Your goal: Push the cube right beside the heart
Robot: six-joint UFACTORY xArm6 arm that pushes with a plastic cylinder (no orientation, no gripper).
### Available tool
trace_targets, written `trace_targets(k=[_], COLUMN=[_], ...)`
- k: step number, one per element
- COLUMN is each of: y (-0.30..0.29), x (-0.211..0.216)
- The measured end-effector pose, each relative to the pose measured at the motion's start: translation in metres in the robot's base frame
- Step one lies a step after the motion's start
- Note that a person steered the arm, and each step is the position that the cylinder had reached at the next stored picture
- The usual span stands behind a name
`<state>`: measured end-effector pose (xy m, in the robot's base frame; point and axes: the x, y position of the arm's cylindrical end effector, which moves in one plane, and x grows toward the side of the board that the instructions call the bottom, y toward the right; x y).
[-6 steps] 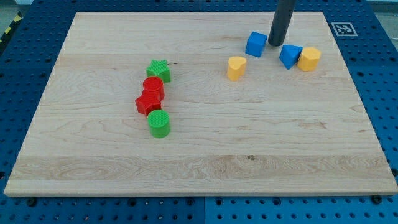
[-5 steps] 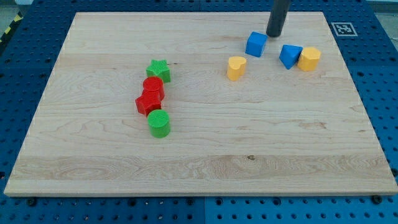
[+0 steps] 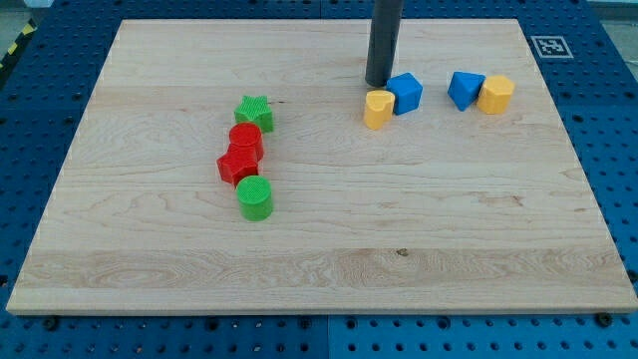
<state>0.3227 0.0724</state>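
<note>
The blue cube (image 3: 406,92) sits on the wooden board (image 3: 319,249) in the upper middle-right. It touches the right side of the yellow heart (image 3: 378,108). My tip (image 3: 379,82) stands just above the heart and at the cube's upper left, close to both. The dark rod rises from there out of the view's top.
A second blue block (image 3: 465,89) and a yellow hexagonal block (image 3: 495,94) lie side by side to the right of the cube. At centre-left a green star (image 3: 255,112), two red blocks (image 3: 241,153) and a green cylinder (image 3: 255,197) form a line.
My tip moved from the cube's upper right to its upper left. The blue cube slid down and slightly left, and it now touches the yellow heart.
</note>
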Motion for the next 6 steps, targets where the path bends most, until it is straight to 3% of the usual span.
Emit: trace_targets(k=[6], y=[0.041], x=[0.015])
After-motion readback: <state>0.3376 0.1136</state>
